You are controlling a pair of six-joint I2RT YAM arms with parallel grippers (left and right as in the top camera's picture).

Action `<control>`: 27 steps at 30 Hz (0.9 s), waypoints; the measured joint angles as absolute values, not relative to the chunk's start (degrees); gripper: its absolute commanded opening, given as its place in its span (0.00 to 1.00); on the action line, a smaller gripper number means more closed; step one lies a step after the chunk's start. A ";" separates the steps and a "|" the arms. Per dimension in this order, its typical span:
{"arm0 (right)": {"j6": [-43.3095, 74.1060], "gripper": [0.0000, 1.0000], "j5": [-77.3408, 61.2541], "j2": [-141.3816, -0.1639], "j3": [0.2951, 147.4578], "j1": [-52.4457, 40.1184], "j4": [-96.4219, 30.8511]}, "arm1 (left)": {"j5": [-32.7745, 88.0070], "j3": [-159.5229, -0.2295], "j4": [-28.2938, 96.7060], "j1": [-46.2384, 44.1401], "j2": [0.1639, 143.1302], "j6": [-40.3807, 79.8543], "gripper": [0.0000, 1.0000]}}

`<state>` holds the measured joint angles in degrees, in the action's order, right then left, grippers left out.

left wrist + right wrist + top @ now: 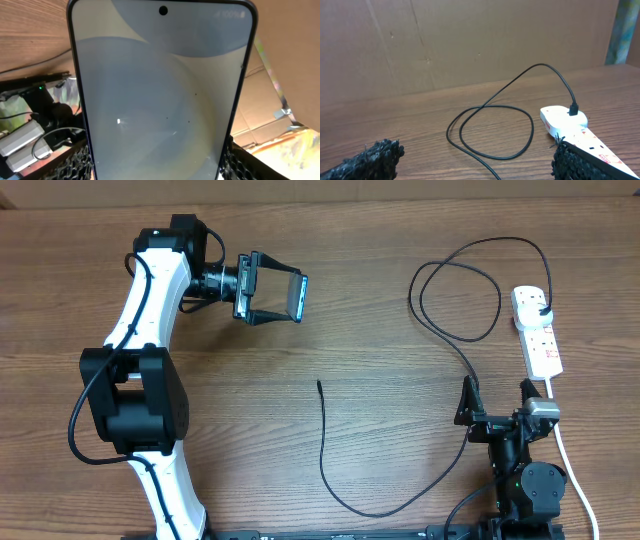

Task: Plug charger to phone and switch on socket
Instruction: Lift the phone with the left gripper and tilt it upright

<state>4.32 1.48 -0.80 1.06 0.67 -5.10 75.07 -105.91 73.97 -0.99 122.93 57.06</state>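
The left gripper (288,298) grasps the phone (299,292) above the table's back middle. The right gripper (497,402), jaws released and empty, sits near the front right edge. The charger (322,430) trails from mid-table into the power strip (541,340) at the right edge.

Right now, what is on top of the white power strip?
The charger's white plug sits in the socket at its far end; reddish switch markings show along the rest. The outlet under the plug is covered.

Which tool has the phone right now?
The left tool: its jaws are clamped on the phone, which fills its wrist view. The right tool stands open and empty near the socket.
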 measured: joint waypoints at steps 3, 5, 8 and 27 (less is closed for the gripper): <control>4.32 1.00 1.45 -0.80 1.06 0.67 -5.15 | 76.25 -105.91 74.17 -0.99 122.93 57.06 0.04; 4.32 1.00 1.48 -0.80 1.06 0.64 -5.10 | 77.17 -105.91 74.17 -0.99 122.93 57.04 0.04; 4.34 1.00 1.45 -0.80 1.06 0.67 -5.13 | 78.02 -105.91 74.17 -0.99 122.93 57.01 0.04; 4.32 1.00 1.48 -0.80 1.06 0.64 -5.08 | 78.72 -105.91 75.07 -0.99 122.93 56.62 0.04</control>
<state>4.32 1.48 -0.80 1.06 0.64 -5.08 78.72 -105.91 75.07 -0.99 122.93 56.62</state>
